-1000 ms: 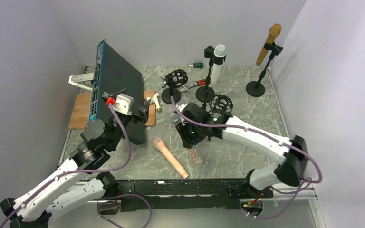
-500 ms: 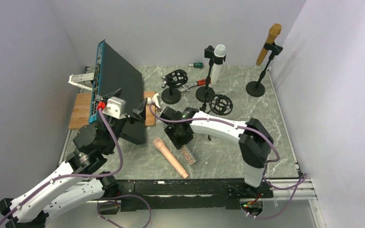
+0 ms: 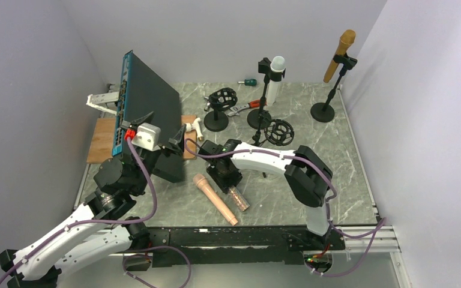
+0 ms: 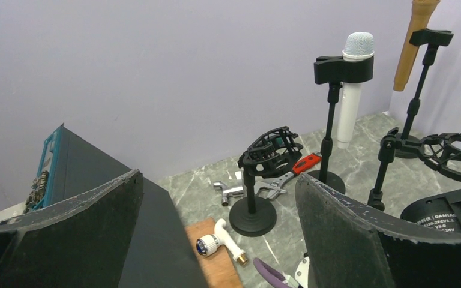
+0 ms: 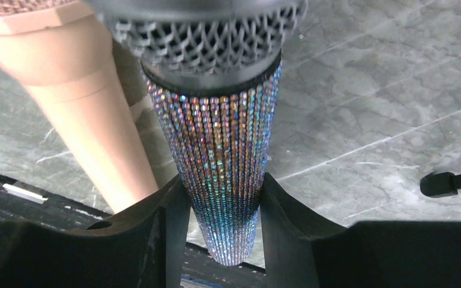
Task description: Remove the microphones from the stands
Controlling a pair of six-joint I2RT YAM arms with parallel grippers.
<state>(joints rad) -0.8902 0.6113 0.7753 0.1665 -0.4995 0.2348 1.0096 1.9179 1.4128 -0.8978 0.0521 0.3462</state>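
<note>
My right gripper (image 3: 225, 178) is shut on a rhinestone-covered microphone (image 3: 238, 198), low over the table's front middle. In the right wrist view both fingers (image 5: 169, 231) press the glittering handle (image 5: 222, 156), and its mesh head fills the top. A pink microphone (image 3: 215, 199) lies right beside it (image 5: 90, 120). Behind stands an empty black shock-mount stand (image 3: 280, 132). My left gripper (image 3: 177, 153) hangs open at the left with nothing between its jaws (image 4: 216, 180).
A white microphone (image 3: 274, 75) and a tan one (image 3: 342, 54) sit clipped in tall stands at the back. A second shock-mount stand (image 3: 221, 99), a red-handled wrench (image 3: 249, 105) and a white faucet (image 4: 225, 240) lie mid-table. A tilted network switch (image 3: 147, 99) leans at the left.
My right arm has moved down, lowering the rhinestone microphone beside the pink one. The left arm shifted slightly.
</note>
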